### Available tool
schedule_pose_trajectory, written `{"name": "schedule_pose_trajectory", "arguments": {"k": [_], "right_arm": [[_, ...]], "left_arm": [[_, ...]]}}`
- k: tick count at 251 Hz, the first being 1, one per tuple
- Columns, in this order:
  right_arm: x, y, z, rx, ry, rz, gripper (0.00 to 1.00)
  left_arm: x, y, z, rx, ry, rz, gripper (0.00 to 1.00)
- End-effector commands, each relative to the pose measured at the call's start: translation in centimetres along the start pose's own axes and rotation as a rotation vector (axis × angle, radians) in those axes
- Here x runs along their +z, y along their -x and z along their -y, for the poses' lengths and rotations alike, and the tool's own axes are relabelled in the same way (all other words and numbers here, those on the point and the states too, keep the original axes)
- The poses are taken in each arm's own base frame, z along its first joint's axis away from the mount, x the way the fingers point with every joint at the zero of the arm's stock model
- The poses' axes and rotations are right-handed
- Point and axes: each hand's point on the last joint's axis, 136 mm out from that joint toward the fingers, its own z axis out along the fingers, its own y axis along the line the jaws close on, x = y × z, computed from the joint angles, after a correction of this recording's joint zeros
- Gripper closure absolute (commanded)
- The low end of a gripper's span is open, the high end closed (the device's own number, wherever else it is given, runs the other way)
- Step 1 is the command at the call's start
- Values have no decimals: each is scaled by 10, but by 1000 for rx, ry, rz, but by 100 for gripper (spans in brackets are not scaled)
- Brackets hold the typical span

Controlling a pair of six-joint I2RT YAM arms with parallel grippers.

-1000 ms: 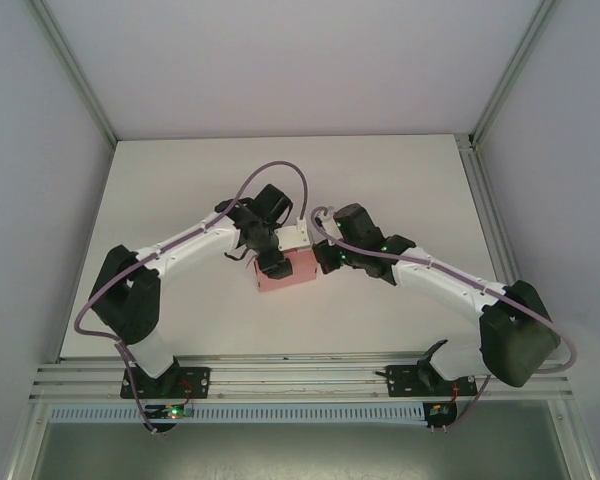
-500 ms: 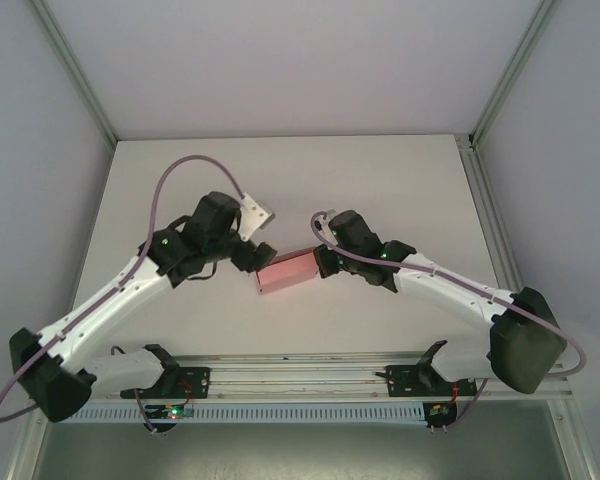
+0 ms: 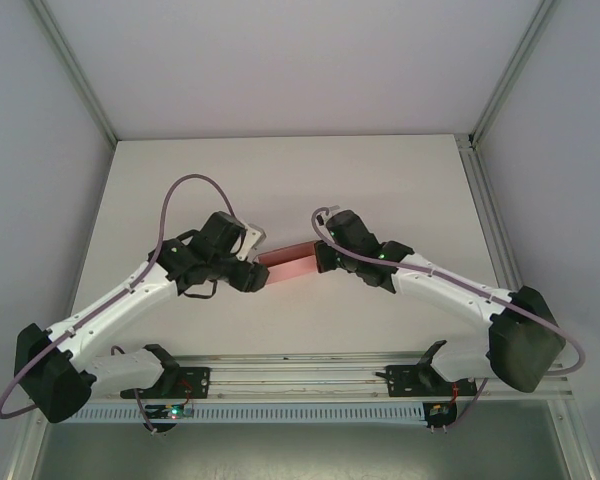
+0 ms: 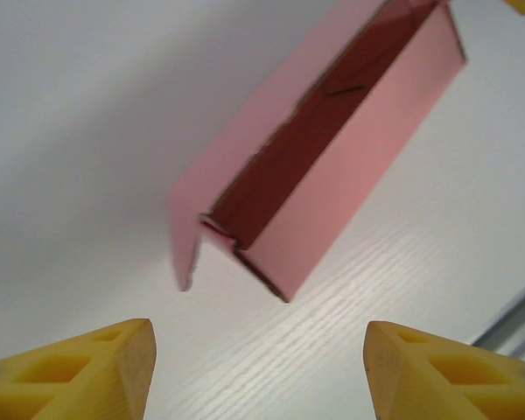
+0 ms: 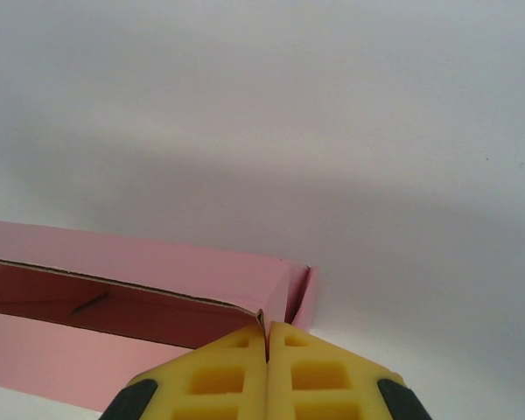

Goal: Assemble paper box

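Presently, item: paper box (image 3: 292, 264), pink, long side open, one end flap loose.
Location: mid-bench (image 3: 380, 180), spanning between the two arms.
Right end effector (image 5: 267, 346): pressed together on a wall edge at one end of the box.
Left end effector (image 4: 258, 350): spread, just short of the opposite end.
Handling: likely light, thin card, easily creased; pinch gently at wall edges or folds, not mid-panel.

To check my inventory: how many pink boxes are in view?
1. The box is between the arms; the right gripper is shut on one end, the left gripper open before the other.
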Motion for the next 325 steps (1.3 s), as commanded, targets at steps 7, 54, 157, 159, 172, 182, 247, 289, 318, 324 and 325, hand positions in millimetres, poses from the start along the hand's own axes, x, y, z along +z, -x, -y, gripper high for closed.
{"name": "schedule_pose_trajectory", "arguments": {"k": [7, 54, 157, 159, 172, 182, 247, 289, 318, 324, 325], "right_arm": [[10, -28, -2, 27, 11, -105, 100], [24, -24, 6, -7, -38, -143, 100], [38, -16, -2, -40, 38, -128, 100], [38, -16, -3, -42, 40, -128, 100], [37, -15, -5, -46, 54, -125, 100], [37, -15, -6, -55, 63, -127, 100], [26, -16, -5, -70, 85, -149, 100], [11, -8, -18, -9, 170, -177, 100], [4, -11, -21, 5, 185, -215, 100], [3, -13, -22, 7, 193, -232, 100], [3, -13, -22, 8, 193, -237, 100]], "left_arm": [[3, 3, 9, 4, -62, 12, 36], [13, 16, 1, 16, -14, 20, 36], [52, -7, -51, -136, 249, -91, 40], [52, -7, -52, -140, 257, -91, 40], [60, -4, -57, -151, 279, -98, 41], [65, -2, -59, -174, 291, -94, 40], [82, -9, -63, -260, 305, -127, 52], [93, -16, -61, -309, 285, -154, 56], [99, -17, -63, -326, 290, -155, 56], [100, -17, -62, -329, 284, -155, 56], [101, -17, -62, -330, 283, -156, 56]]}}
